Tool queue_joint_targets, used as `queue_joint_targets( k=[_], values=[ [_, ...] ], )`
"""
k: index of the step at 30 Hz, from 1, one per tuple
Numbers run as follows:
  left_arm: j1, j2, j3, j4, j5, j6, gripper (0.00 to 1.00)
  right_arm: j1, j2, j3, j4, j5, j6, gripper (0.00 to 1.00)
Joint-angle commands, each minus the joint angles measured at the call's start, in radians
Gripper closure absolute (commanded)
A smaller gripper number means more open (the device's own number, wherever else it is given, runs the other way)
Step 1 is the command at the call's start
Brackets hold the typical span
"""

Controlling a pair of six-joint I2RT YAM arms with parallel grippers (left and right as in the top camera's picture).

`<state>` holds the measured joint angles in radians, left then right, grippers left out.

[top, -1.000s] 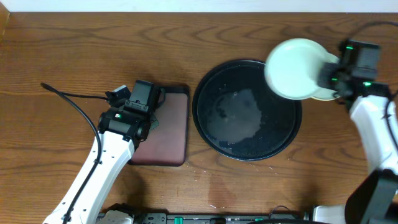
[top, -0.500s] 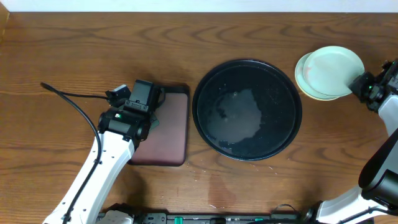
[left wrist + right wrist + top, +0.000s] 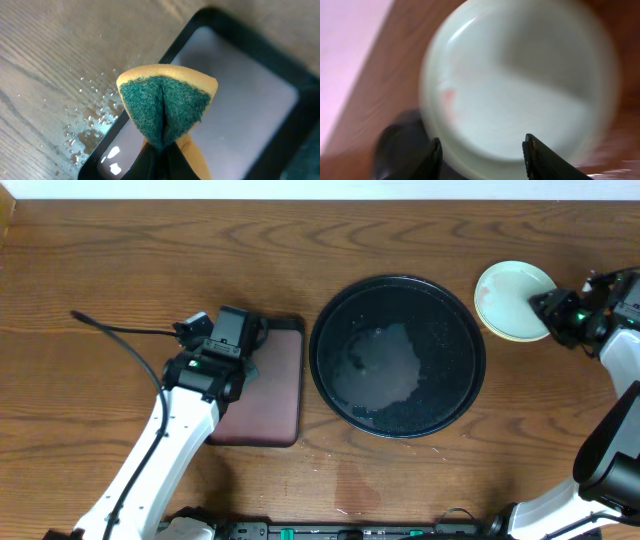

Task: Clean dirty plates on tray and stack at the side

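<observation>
The plates (image 3: 512,298) lie stacked on the bare table right of the black tray (image 3: 330,300). The top one is pale mint (image 3: 520,85) with a faint reddish mark near its left rim, over a yellowish one. My right gripper (image 3: 552,310) sits at the stack's right edge. In the right wrist view, blurred, my right gripper (image 3: 482,157) is open, fingers wide apart over the plate's near rim and not pinching it. The tray holds no plates, only a wet sheen. My left gripper (image 3: 162,152) is shut on a folded green-and-yellow sponge (image 3: 165,102).
A small maroon tray (image 3: 275,395) with a black rim lies left of the black tray. My left gripper (image 3: 243,370) hovers over its left half. Water droplets (image 3: 87,125) dot the wood beside it. A black cable (image 3: 120,350) trails along the left arm.
The right arm carried the mint plate from the tray's upper right rim to the stack at the side, then its jaws opened. The left arm has barely moved.
</observation>
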<state>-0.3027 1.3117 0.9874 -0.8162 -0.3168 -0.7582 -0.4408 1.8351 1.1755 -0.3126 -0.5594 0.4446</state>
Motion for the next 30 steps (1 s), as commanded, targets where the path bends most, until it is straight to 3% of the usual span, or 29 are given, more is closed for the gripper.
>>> queue_joint_targets(
  k=[1, 7, 11, 14, 19, 23, 30],
  values=[
    [0.005, 0.084, -0.035, 0.009, -0.009, 0.007, 0.92, 0.066, -0.080, 0.004, -0.028, -0.217, 0.048, 0.37],
    [0.005, 0.183, -0.035, 0.048, 0.025, 0.049, 0.92, 0.192, -0.240, 0.004, -0.116, -0.162, -0.013, 0.19],
    [0.005, 0.217, -0.035, 0.108, 0.189, 0.126, 0.91, 0.278, -0.339, 0.004, -0.160, -0.050, -0.046, 0.12],
    [0.005, 0.225, -0.035, 0.144, 0.256, 0.145, 0.90, 0.349, -0.392, 0.004, -0.174, 0.024, -0.062, 0.01],
    [0.005, 0.226, -0.035, 0.150, 0.254, 0.145, 0.83, 0.443, -0.458, 0.004, -0.217, 0.050, -0.091, 0.01],
    [0.005, 0.226, -0.035, 0.153, 0.253, 0.145, 0.60, 0.487, -0.502, 0.004, -0.239, 0.050, -0.103, 0.01],
    [0.005, 0.210, -0.014, 0.166, 0.253, 0.190, 0.54, 0.523, -0.613, 0.004, -0.269, 0.051, -0.167, 0.01]
  ],
)
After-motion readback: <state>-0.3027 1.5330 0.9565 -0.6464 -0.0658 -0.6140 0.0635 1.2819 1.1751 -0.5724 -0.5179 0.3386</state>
